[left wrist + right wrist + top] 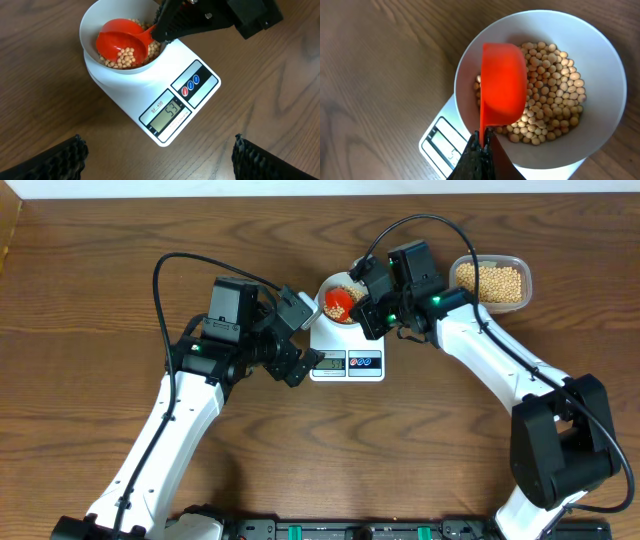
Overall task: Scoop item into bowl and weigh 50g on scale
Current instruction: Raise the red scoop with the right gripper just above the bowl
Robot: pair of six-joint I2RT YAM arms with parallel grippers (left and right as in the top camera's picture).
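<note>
Beans [550,95] in bowl [602,55] on scale [172,67] — red scoop [505,85] inside

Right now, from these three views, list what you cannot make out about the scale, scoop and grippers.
Overhead: digits on the scale are too small to read.
Right wrist: the display is blurred and partly behind the right gripper; the scoop shows only its outer side, hiding its load.
Left wrist: the left gripper fingers are cut off by the bottom edge.

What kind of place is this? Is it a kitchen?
Probably a robot lab, not a kitchen: the left arm and right arm stand at a wooden table, with beans in a bowl on a scale.
</note>
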